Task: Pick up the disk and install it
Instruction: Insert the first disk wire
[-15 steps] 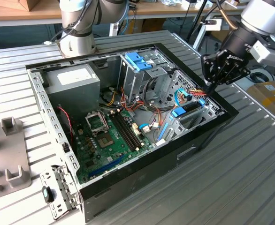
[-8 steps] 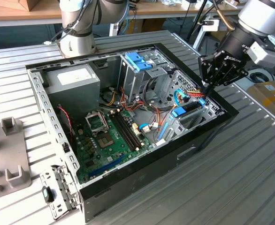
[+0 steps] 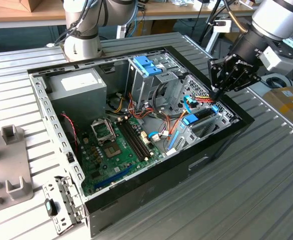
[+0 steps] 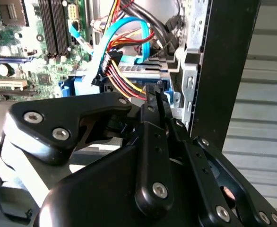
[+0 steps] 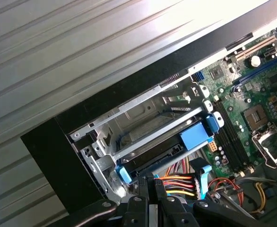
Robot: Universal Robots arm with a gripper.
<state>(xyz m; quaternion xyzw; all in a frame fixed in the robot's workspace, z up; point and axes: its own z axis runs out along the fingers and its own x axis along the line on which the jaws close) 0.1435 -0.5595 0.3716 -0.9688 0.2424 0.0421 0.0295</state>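
The disk (image 3: pixel 202 116) lies in the drive bay at the corner of the open computer case on the exterior view's right. Its blue carrier frame (image 5: pixel 195 137) rests between the bay's metal rails. My gripper (image 3: pixel 217 95) hangs just above the disk's end. Its black fingers (image 4: pixel 156 97) are closed on a bundle of wires. In both wrist views the fingertips (image 5: pixel 149 181) hold the bundle of red, yellow and black wires (image 5: pixel 176 182) beside a blue data cable (image 4: pixel 129 23). Most of the disk's top is hidden under the rails.
The black case wall (image 4: pixel 223 66) stands close beside the gripper. Inside the case are the green motherboard (image 3: pixel 116 145), a grey power-supply box (image 3: pixel 79 85) and a metal drive cage with a blue handle (image 3: pixel 146 65). A grey fixture (image 3: pixel 6 165) sits on the ribbed table.
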